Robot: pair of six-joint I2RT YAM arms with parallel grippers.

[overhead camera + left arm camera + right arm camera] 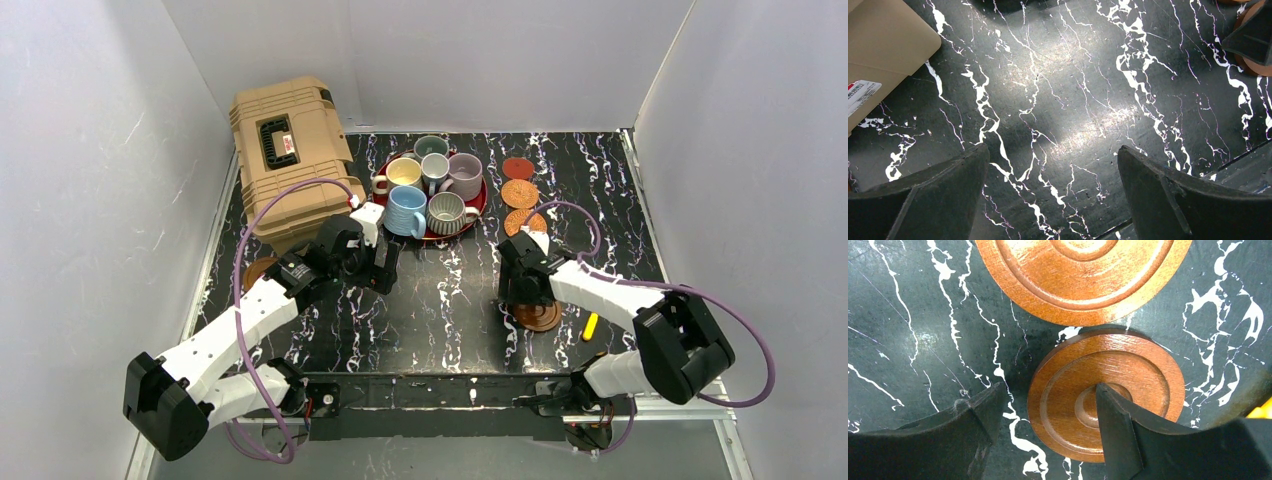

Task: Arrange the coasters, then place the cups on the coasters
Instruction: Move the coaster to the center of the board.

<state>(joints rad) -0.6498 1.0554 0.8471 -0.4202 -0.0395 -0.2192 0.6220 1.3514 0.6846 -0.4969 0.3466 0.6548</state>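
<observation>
- The right end effector (1047,390) is partly open and holds nothing.
- One finger is over the middle of a brown wood coaster (1138,375) near the front edge of the counter (913,330).
- If it shuts here, the flat coaster could slide and bump the second wood coaster (1083,280) just beside it.
- The left end effector (1053,150) is wide open and empty.
- The cups (407,210) sit on the red tray (484,203) by the back edge.
</observation>
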